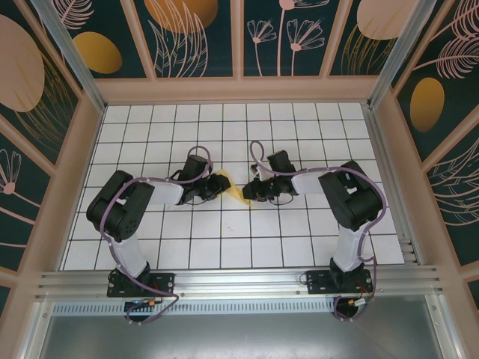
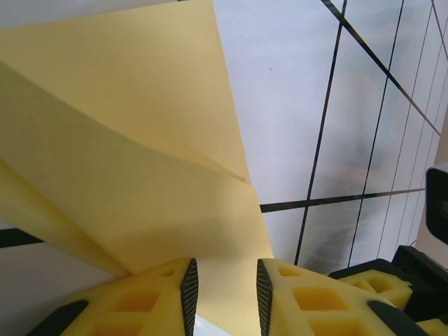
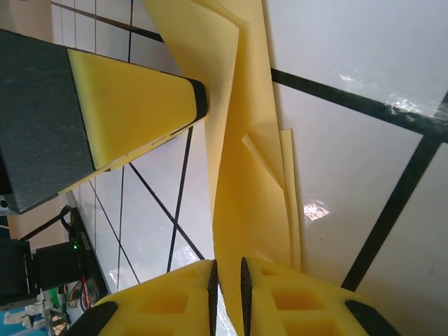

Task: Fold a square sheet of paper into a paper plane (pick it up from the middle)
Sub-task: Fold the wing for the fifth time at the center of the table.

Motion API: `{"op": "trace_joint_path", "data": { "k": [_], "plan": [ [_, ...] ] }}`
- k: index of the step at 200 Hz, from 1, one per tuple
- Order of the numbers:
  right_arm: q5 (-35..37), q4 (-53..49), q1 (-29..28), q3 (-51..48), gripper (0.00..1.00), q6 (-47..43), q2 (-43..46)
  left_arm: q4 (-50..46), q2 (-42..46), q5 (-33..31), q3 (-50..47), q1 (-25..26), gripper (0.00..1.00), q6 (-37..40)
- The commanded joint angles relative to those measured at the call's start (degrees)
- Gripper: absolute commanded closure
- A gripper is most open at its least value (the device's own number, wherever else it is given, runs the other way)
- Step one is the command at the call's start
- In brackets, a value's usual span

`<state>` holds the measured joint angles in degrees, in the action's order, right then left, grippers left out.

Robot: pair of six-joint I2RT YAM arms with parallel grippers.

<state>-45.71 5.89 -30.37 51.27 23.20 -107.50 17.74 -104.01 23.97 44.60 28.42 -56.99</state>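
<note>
The left gripper (image 2: 224,283) has its two yellow foam fingers (image 2: 161,285) standing apart, with a clear gap between the black-edged pads. Seen through that gap and spreading out ahead of it is the paper (image 2: 140,154). It is pale yellow and folded into overlapping layers, with a crease slanting away from the jaws toward the left. I can't tell whether either pad actually touches it. Off to the right of these jaws is the white table (image 2: 294,105) with its black grid lines.

The right gripper (image 3: 227,280) has its fingers standing nearly together, with only a slim slot between them. A folded edge of the paper runs straight into that slot. I can't make out whether the pads pinch it or merely flank it. Ahead of these jaws the paper stretches away as a long, narrow wedge of several layers, with a small folded flap on its right side. Up and to the left of them, just beside the paper, one foam finger of the left gripper points in from the other side.

From overhead, the paper is a small yellow wedge lying between the two grippers. They face each other tip to tip near the middle of the table. The left arm (image 1: 123,209) and the right arm (image 1: 352,198) bend back to their bases at the near edge.
</note>
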Motion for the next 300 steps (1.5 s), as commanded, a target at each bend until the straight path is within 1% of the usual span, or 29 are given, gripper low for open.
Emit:
{"op": "trace_joint_path", "data": {
  "k": [1,25,28,54,108,146,176,211,262,300],
  "plan": [
    [1.51,-2.76,-0.66,1.38,0.8,-3.1,1.42,-4.17,-3.63,-6.83,-0.42,-0.67,0.68,2.48],
    [1.57,-3.42,-0.66,2.35,0.78,-3.91,0.37,-3.9,-3.5,-6.56,-0.57,-0.65,0.68,2.41],
    [1.47,-3.49,-1.58,2.43,0.78,-3.99,0.19,-3.98,-3.53,-6.63,-0.57,-0.65,0.68,2.41],
    [1.3,-3.75,-2.54,4.14,0.76,-4.36,-1.39,-3.85,-3.56,-6.62,-0.78,-0.65,0.68,2.26],
    [2.2,-4.32,-3.42,8.36,0.76,-4.32,-5.38,-3.59,-3.55,-6.57,-1.05,-0.65,0.68,2.1],
    [0.94,-2.79,-3.33,9.17,0.81,-3.43,-6.75,-3.65,-3.49,-6.56,-1.09,-0.65,0.68,2.14],
    [0.0,-1.78,-3.31,8.97,0.91,-2.66,-7.67,-3.55,-3.44,-6.51,-1.01,-0.65,0.68,2.14],
    [-2.42,1.78,-2.38,7.43,1.0,0.13,-8.17,-1.47,-1.62,-4.98,-1.06,-0.65,0.67,1.82],
    [-5.51,5.76,-1.28,5.56,1.0,3.57,-8.33,7.17,4.27,-0.28,-3.52,-0.65,0.61,0.57],
    [-6.05,6.34,-1.3,5.13,1.0,5.45,-9.35,11.07,4.61,1.77,-5.42,-0.48,0.61,0.31]
  ]
}}
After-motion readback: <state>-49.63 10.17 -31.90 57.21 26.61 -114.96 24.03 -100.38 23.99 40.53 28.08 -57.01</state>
